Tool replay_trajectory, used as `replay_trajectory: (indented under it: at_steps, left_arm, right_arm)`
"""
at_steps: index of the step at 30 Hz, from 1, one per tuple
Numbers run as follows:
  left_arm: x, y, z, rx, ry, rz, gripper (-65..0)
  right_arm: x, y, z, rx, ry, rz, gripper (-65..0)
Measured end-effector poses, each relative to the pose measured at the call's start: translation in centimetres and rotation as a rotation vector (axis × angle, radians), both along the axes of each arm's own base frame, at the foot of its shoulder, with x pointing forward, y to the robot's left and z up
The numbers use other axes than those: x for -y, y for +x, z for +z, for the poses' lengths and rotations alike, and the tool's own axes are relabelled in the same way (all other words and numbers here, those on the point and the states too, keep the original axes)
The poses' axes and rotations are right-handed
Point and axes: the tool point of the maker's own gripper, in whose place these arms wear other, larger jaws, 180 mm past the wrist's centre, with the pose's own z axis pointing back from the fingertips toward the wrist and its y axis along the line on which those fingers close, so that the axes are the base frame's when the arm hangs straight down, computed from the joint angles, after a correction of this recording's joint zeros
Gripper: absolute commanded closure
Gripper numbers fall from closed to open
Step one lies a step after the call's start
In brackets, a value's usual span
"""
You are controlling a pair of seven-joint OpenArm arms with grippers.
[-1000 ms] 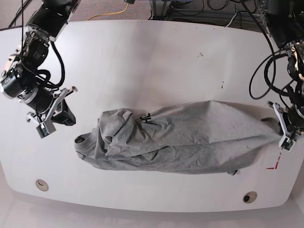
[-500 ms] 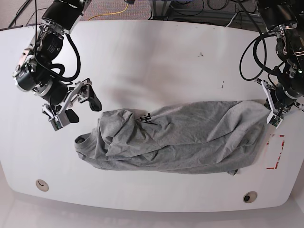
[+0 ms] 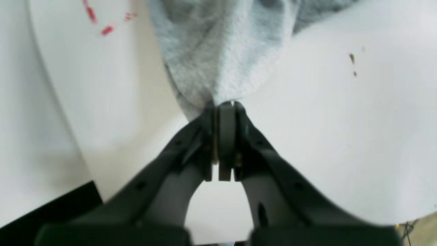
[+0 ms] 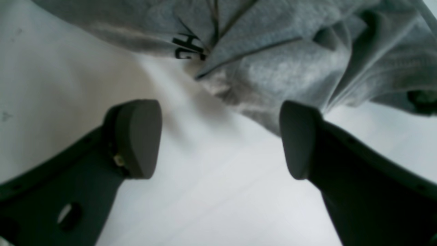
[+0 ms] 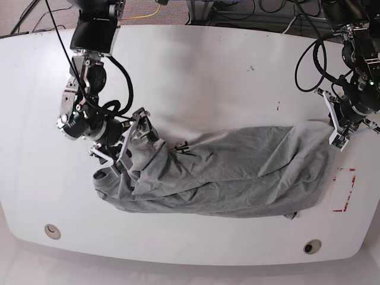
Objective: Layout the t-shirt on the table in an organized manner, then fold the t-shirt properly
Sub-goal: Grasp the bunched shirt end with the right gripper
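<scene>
a: where's the t-shirt (image 5: 225, 172) rn?

b: mid table (image 5: 196, 77), bunched in a long crumpled roll running left-right. collar end sits toward base view's left, lettering half buried in a fold. not laid out yet, so layout step isn't done.

a: left gripper (image 3: 223, 104)?

b: fingers pressed together on a pinch of grey fabric, wrist cam shows cloth fanning out from the tips. in base view it sits at the far right corner of the shirt, fabric drawn taut toward it. my read: it anchors that corner so the cloth can be stretched flat.

a: and right gripper (image 4: 218, 136)?

b: fingers wide, nothing between them. only bare table in the gap, crumpled edge and part of the lettering just ahead. base view puts it over the collar-side bunch.

a: why there?

b: prob lining up to grab the opposite end, so 2 arms pull apart and spread it. red outline mark (image 5: 344, 190) is uncovered just beside the shirt's right edge.

a: risk?

b: grabbing 2 layers at once, the folds stack thick there.
</scene>
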Motion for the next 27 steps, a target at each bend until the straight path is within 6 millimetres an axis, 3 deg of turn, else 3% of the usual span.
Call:
replay_trajectory:
  at_steps: [15,27]
  left_arm:
    - [-0.1,-0.8,-0.8,-0.03,0.004,0.004,0.0]
    - [0.1,-0.8,-0.8,-0.028,-0.001,0.0,0.0]
  right_arm:
    - [-0.5,7.2,0.3,-0.019,0.151,-0.048,-51.7]
    - [-1.0,9.5,-1.7,-0.081,0.263,-0.094,-51.7]
